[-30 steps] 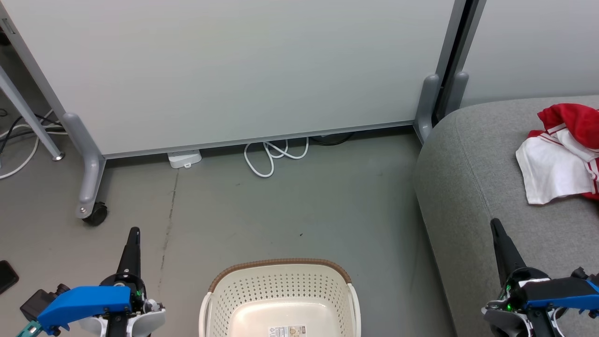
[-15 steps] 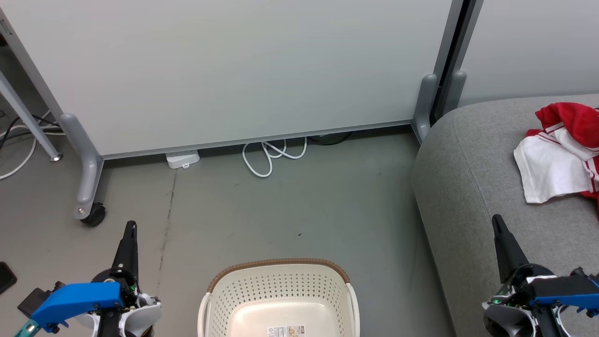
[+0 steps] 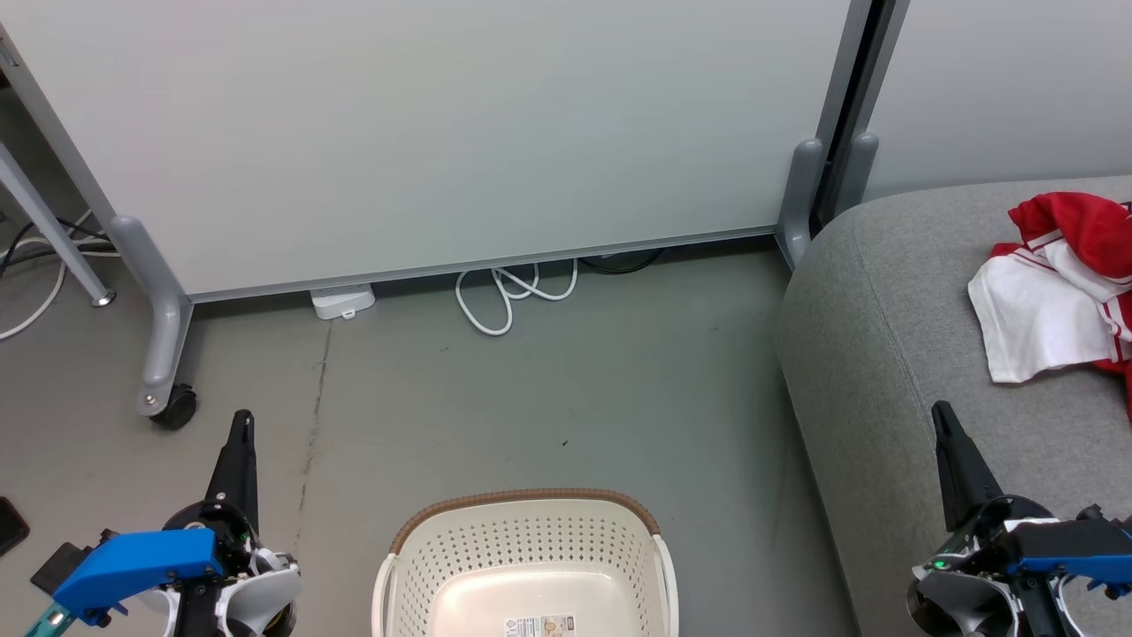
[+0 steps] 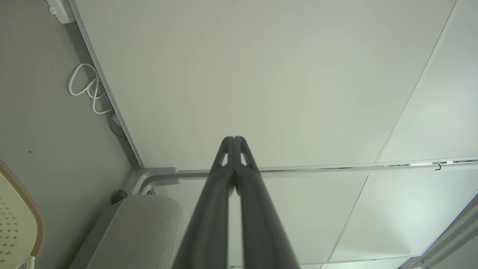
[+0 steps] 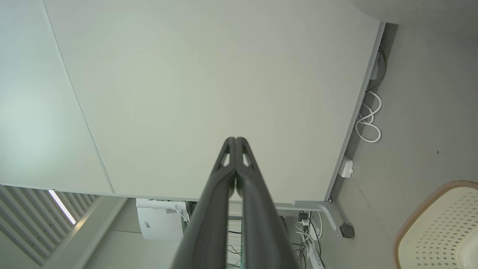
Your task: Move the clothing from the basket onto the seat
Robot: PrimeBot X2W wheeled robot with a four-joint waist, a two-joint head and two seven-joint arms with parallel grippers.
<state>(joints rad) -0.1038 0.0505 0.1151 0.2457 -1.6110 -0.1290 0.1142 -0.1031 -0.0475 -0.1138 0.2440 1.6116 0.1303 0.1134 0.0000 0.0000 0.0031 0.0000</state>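
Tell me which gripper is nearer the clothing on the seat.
Right. The right gripper is at the seat, just below the clothing in the head view; the left gripper is over the floor, left of the basket.

Partition: big pale grey-white wall panel [image 3: 460,133] on grey metal feet [image 3: 164,345].
Caster: small black wheel [image 3: 174,409] under the left foot.
Cable: looped white cord [image 3: 508,296] at the panel's base, near a small white plastic box [image 3: 342,301].
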